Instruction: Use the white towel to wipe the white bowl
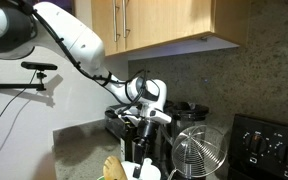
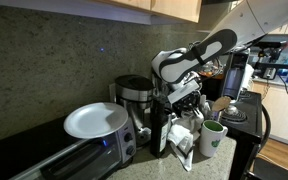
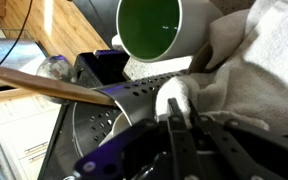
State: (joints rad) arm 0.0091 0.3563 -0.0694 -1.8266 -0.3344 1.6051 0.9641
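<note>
Pincer (image 3: 175, 118) with its 2 fingers drawn nearly together on a fold of the white towel (image 3: 252, 62), which lies bunched against 1 green-lined white mug (image 3: 189, 48). In an exterior view, the towel hangs beneath the pincer beside the mug; the white bowl (image 2: 96, 121) rests atop the toaster oven (image 2: 69, 158), apart.

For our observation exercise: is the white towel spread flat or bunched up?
Bunched up: the white towel hangs crumpled from the gripper, its jaws shut on it, beside the mug; the wrist view shows its folds.
</note>
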